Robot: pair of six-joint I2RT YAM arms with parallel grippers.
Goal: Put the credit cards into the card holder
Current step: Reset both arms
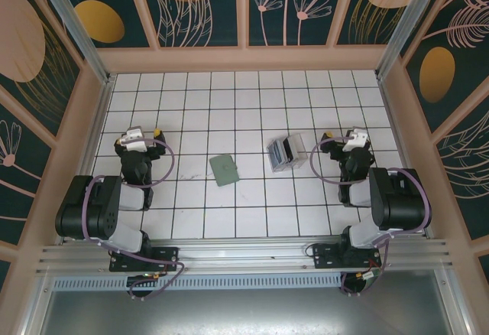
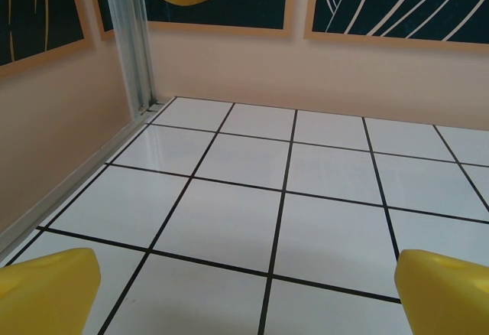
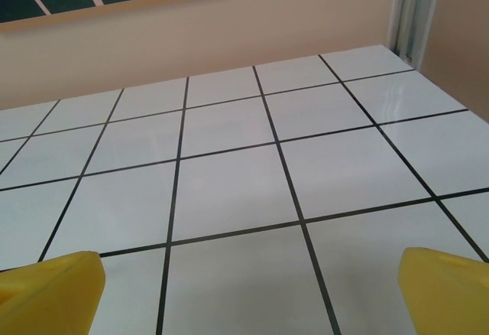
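My left tool (image 2: 244,300) and right tool (image 3: 248,297) both gape wide, empty. The card holder (image 1: 224,169) lies flat mid-worktop (image 1: 191,220), with the credit cards (image 1: 284,151) near its right. Thin, flat cards may slip when pinched.

arms (image 1: 92,214): black, bulky joints | wrist caps (image 1: 135,136): white | fingers (image 2: 46,293): yellow | cables (image 1: 312,163): purple

A white-tiled floor (image 1: 252,205) with black grout lies between peach walls (image 1: 244,60) bearing dark botanical panels (image 1: 286,2).
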